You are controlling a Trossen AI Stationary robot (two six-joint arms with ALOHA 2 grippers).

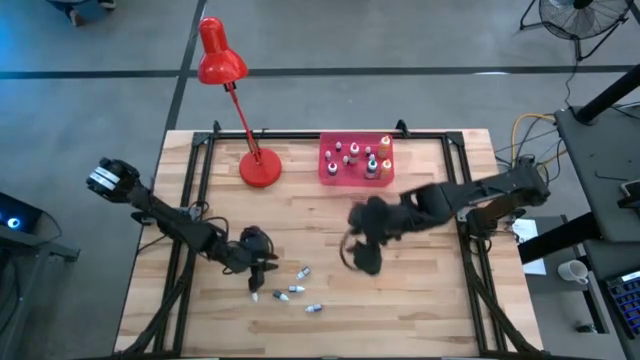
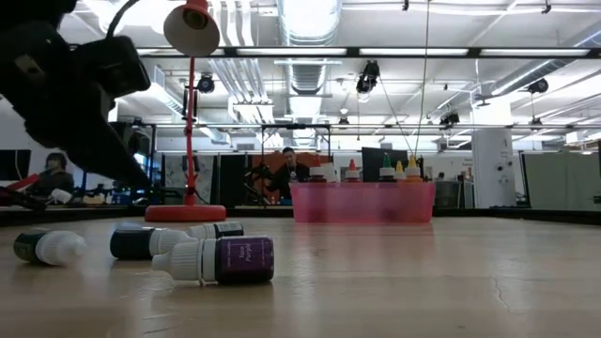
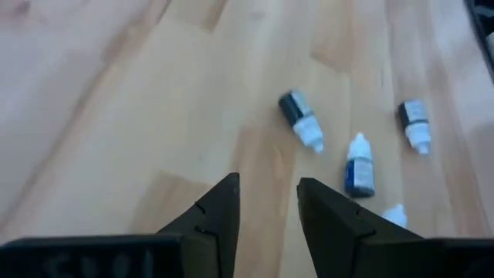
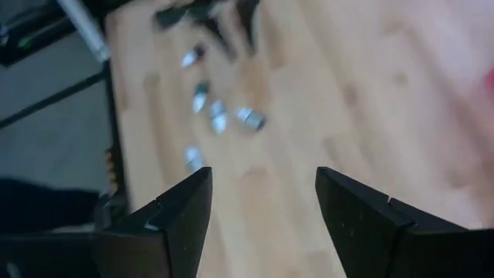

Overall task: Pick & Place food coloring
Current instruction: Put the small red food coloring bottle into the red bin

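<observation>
Several small food coloring bottles [image 1: 296, 291] lie on their sides on the wooden table near its front edge; in the low view a purple-labelled one [image 2: 225, 259] is nearest. More bottles stand upright in the pink tray [image 1: 332, 172] at the far middle. My left gripper [image 3: 268, 181] hovers open just left of the loose bottles [image 3: 302, 123], with nothing between its fingers. My right gripper [image 4: 262, 174] is open and empty, high above the table's middle [image 1: 362, 258], between the tray and the loose bottles [image 4: 218, 120].
A red desk lamp stands with its base [image 1: 260, 168] on the table left of the tray, its head [image 1: 220, 62] reaching past the far edge. Black frame rails [image 1: 196, 170] run along the table's left and right sides. Bare wood lies at the near right [image 1: 420, 300].
</observation>
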